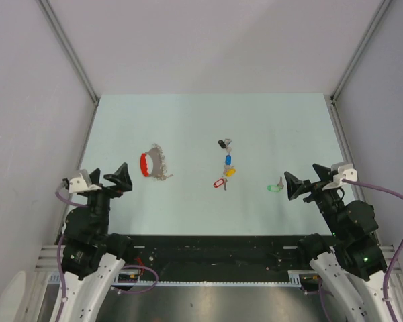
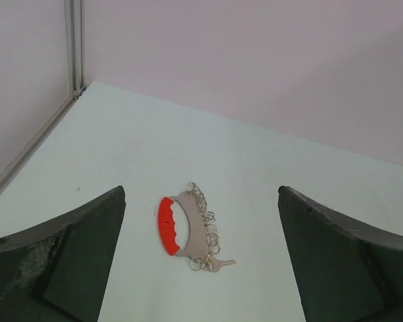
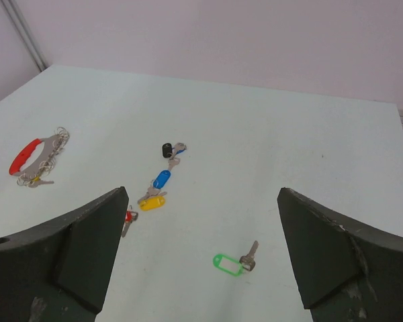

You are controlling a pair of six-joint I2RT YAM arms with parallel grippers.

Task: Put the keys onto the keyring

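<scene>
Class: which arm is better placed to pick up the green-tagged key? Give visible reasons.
Right. The right gripper hangs open high above the table, nearer the green-tagged key, which lies ahead near the middle of its wrist view. The left gripper, also open, faces the keyring instead.

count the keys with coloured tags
5. Black key, blue key, yellow key and red key lie in a central line; green key sits apart to their right. The keyring seems to hold an untagged one.
</scene>
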